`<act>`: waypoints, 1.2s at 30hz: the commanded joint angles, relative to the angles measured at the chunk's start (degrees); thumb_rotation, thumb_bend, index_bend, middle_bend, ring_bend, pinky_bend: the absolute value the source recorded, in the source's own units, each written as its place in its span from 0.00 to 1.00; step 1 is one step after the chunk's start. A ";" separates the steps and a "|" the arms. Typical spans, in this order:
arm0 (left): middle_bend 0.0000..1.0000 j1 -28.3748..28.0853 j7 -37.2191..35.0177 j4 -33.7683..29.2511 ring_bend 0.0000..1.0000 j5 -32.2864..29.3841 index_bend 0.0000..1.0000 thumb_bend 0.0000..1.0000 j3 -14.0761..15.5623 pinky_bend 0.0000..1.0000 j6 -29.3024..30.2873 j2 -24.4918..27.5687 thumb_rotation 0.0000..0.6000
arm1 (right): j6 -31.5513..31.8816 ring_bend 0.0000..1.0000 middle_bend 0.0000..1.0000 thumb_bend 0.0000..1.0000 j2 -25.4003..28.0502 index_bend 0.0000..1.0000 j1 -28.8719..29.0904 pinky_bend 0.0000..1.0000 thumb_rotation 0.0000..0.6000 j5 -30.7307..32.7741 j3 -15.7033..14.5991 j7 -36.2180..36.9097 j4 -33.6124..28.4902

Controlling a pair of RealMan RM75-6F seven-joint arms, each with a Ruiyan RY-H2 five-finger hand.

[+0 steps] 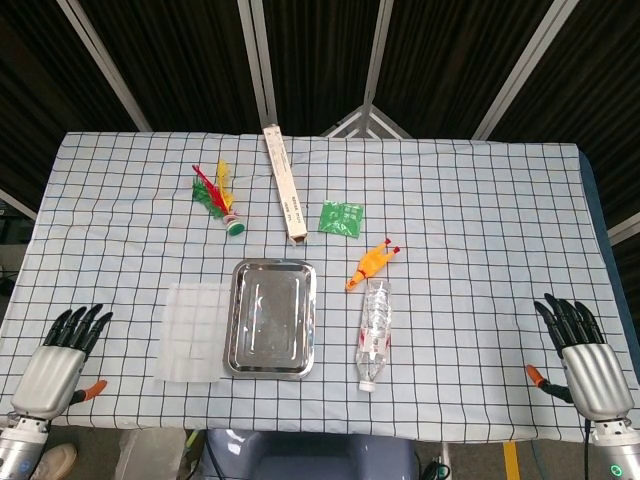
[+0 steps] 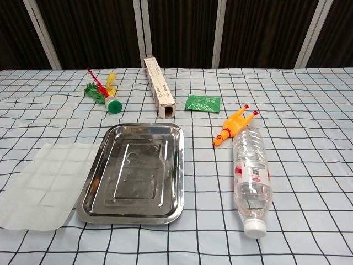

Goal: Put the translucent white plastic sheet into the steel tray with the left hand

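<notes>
The translucent white plastic sheet [image 1: 192,331] [image 2: 47,184] lies flat on the checked cloth, just left of the steel tray [image 1: 272,318] [image 2: 136,174], its right edge at the tray's rim. The tray holds nothing. My left hand [image 1: 58,368] hovers at the table's front left corner, well left of the sheet, fingers spread and holding nothing. At the front right corner my right hand [image 1: 582,358] is open too, far from both. Neither hand shows in the chest view.
A clear plastic bottle [image 1: 373,333] lies right of the tray, with a rubber chicken [image 1: 371,264] above it. Further back are a green packet [image 1: 341,218], a long cardboard box [image 1: 284,184] and a feather shuttlecock [image 1: 218,196].
</notes>
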 commanded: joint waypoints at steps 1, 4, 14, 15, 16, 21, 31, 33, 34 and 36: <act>0.00 -0.85 1.85 0.45 0.00 0.48 0.18 0.07 1.46 0.00 -2.98 -0.81 1.00 | -0.02 0.00 0.00 0.29 -0.01 0.00 -0.02 0.00 1.00 -0.02 -0.05 0.00 -0.05; 0.00 -1.77 3.90 1.18 0.00 1.00 0.26 0.08 1.78 0.00 -4.89 -2.10 1.00 | 0.00 0.00 0.00 0.29 -0.02 0.00 0.01 0.00 1.00 -0.08 -0.04 0.00 -0.15; 0.00 -4.49 7.83 3.59 0.00 1.53 0.31 0.14 1.22 0.00 -9.11 -7.35 1.00 | 0.21 0.00 0.00 0.29 -0.03 0.00 0.00 0.00 1.00 -0.24 -0.02 0.24 -0.03; 0.00 -4.77 8.16 3.84 0.00 1.40 0.31 0.14 1.01 0.00 -9.46 -8.07 1.00 | 0.29 0.00 0.00 0.29 -0.01 0.00 -0.04 0.00 1.00 -0.23 -0.02 0.33 -0.02; 0.00 -4.94 8.34 3.98 0.00 1.27 0.32 0.15 0.90 0.00 -9.72 -8.51 1.00 | 0.33 0.00 0.00 0.29 0.00 0.00 -0.06 0.00 1.00 -0.24 -0.02 0.39 -0.02; 0.00 -6.00 9.56 5.14 0.00 0.52 0.34 0.19 0.47 0.00 -11.57 -10.82 1.00 | 0.34 0.00 0.00 0.29 0.04 0.00 -0.07 0.00 1.00 -0.30 -0.07 0.60 0.04; 0.00 -6.97 9.96 6.73 0.00 -0.30 0.48 0.40 0.24 0.00 -12.59 -14.32 1.00 | 0.45 0.00 0.00 0.29 0.08 0.00 -0.15 0.00 1.00 -0.15 -0.01 0.84 0.08; 0.00 -6.93 9.73 7.12 0.00 -0.40 0.52 0.44 0.37 0.00 -12.43 -14.44 1.00 | 0.45 0.00 0.00 0.29 0.12 0.00 -0.16 0.00 1.00 -0.14 -0.01 0.93 0.08; 0.00 -6.90 9.51 7.19 0.00 -0.48 0.54 0.45 0.41 0.00 -12.36 -14.42 1.00 | 0.50 0.00 0.00 0.29 0.13 0.00 -0.18 0.00 1.00 -0.15 -0.01 0.95 0.07; 0.00 -6.91 9.05 7.20 0.00 -0.45 0.56 0.46 0.37 0.00 -11.95 -14.25 1.00 | 0.57 0.00 0.00 0.29 0.13 0.00 -0.20 0.00 1.00 -0.17 -0.01 0.99 0.07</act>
